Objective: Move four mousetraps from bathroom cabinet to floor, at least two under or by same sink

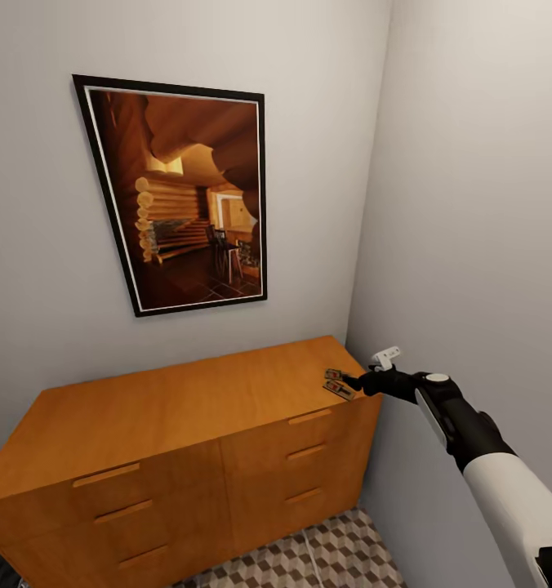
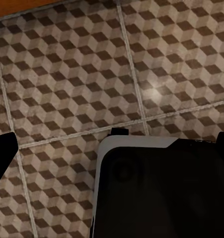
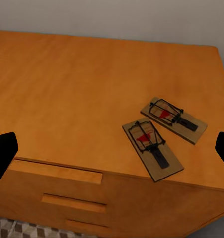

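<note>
Standing against a pale grey wall: one low, wide orange-brown wooden cabinet (image 1: 170,441) with drawer fronts and slim bar handles, set in the room's corner.

Item: two small flat rectangular brown wooden mousetraps with dark wire parts and a red patch each, lying on the cabinet's top near its right front corner. Nearer mousetrap (image 3: 152,149) lies close to the front edge; farther mousetrap (image 3: 173,119) lies just beside it, toward the wall. The two sit at an angle to each other, corners almost meeting; whether they touch cannot be told. In the head view both show as tiny dark-marked boards (image 1: 338,384).

Item: right gripper (image 1: 353,381), black, on a black-and-white arm reaching in from the right, held at the cabinet's right front corner just beside the mousetraps. Its two dark fingertips (image 3: 2,156) show at opposite edges of the right wrist view, spread wide apart, nothing between them.

Item: left gripper, dark fingertips (image 2: 2,153) at opposite edges of the left wrist view, likewise spread apart and empty, above a black, white-edged robot part (image 2: 161,193).

Item: bathroom floor (image 2: 92,74), large square tiles in a brown, beige and white cube pattern with pale grout lines.

Item: black-framed picture of a log interior (image 1: 186,196), hung above the cabinet.
</note>
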